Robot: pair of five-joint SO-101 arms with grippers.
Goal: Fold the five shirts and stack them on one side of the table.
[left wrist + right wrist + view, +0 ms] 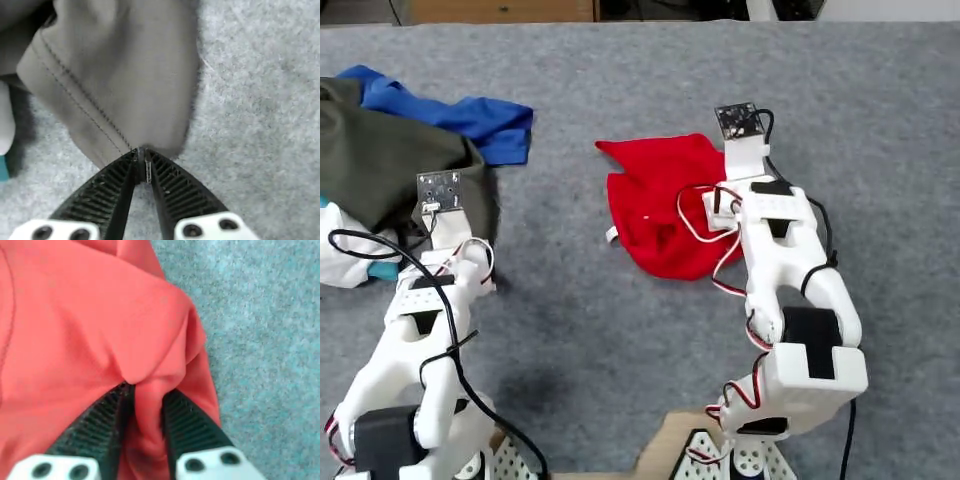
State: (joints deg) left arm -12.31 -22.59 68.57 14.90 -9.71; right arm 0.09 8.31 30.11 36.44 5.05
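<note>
Both arms gripping cloth; no shirt folded yet

The left gripper (142,167) has its jaws fully closed on the stitched hem of the olive shirt (125,75), which lies heaped with the blue shirt (470,118) and a white shirt (345,262) at 9 to 10 o'clock on the table (570,330). The right gripper (145,392) pinches a raised fold of the red shirt (660,215), crumpled near centre, jaws slightly apart around the cloth. Judged progress: nothing folded, no stack formed, all folding remains
</note>
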